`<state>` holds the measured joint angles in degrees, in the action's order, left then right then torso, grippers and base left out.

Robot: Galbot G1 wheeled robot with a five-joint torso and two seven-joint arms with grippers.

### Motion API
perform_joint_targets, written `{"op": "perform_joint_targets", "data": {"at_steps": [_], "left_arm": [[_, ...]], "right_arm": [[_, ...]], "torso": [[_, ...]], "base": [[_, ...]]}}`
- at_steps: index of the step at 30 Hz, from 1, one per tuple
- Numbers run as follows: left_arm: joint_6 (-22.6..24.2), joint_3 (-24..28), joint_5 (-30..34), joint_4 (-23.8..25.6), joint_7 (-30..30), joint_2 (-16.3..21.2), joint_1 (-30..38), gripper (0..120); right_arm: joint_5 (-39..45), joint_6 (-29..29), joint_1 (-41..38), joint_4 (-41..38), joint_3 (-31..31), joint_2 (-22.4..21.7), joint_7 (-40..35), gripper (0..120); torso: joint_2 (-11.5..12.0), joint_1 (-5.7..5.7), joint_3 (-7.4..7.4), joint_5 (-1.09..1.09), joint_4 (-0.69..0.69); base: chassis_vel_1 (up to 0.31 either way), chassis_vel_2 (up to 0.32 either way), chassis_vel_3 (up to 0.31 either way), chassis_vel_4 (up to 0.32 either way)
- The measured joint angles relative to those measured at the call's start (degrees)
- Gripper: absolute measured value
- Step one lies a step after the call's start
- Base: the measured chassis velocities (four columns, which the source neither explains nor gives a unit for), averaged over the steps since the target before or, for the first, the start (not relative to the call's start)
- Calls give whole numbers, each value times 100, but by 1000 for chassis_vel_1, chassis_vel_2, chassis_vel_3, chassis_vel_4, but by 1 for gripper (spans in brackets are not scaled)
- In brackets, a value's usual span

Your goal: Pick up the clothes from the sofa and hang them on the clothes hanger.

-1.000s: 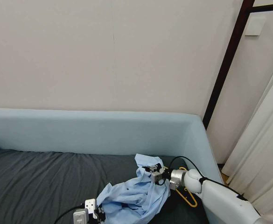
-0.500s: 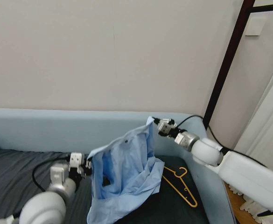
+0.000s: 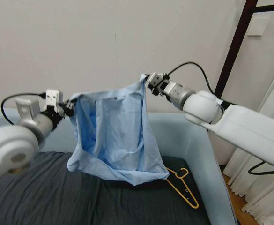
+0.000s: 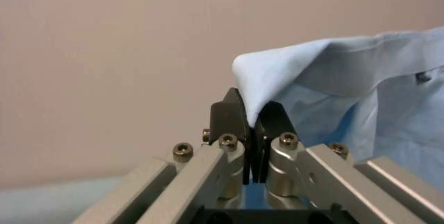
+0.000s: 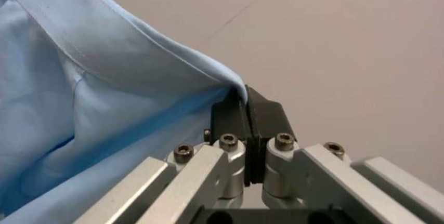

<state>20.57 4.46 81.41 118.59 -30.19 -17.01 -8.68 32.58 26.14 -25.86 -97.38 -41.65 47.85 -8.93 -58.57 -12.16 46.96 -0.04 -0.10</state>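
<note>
- We hold the blue shirt (image 3: 113,136) spread above the sofa (image 3: 29,131), with the left tool (image 3: 71,103) and the right tool (image 3: 148,80) each clamped on a top corner.
- Either thin pinch may slip, dropping it onto the hanger (image 3: 183,185).

There is one light blue shirt (image 3: 113,136), one yellow hanger (image 3: 181,185), and one pale blue sofa (image 3: 183,136) with one dark grey seat pad (image 3: 43,197). Two robot arms reach in, one from each side, which makes two grippers: the left gripper (image 3: 70,104) and the right gripper (image 3: 148,79), each with two fingers pressed together on its own upper corner of the single shirt, so two corners are held. Past the sofa's right end there is one dark upright post (image 3: 230,61) and one white plate (image 3: 256,26) on the wall.
</note>
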Motion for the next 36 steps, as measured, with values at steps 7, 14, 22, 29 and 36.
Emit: {"op": "perform_joint_targets", "data": {"at_steps": [7, 14, 22, 29, 36], "left_arm": [[94, 1051, -885, -196, 454, -262, 1133, 0], [165, 803, -1484, 107, 600, -123, 1183, 0], [243, 101, -1382, 408, 8, 268, 236, 0], [226, 118, -1611, 698, -75, 353, -100, 0], [78, -64, -2167, 1444, -261, 945, -427, 0]], "right_arm": [[139, 164, -319, -360, -203, -407, 129, 0], [282, 320, 91, -664, -72, -736, -251, 0], [263, 299, 814, -985, 428, -953, -513, 0], [379, 292, 787, -1177, 616, -1159, -482, 0], [628, 399, 738, -1908, 925, -1748, -380, 0]], "torso": [[0, 1, 0, 0, -1], [1, -1, 1, -6, -2], [-1, 3, -1, 0, 2], [0, 1, 0, 2, 2], [-1, 2, 0, 2, 4]], "base": [[0, 0, 0, 0], [0, 0, 0, 0], [22, 8, -5, 5], [-4, 3, -3, -15], [0, 0, 0, 0]]}}
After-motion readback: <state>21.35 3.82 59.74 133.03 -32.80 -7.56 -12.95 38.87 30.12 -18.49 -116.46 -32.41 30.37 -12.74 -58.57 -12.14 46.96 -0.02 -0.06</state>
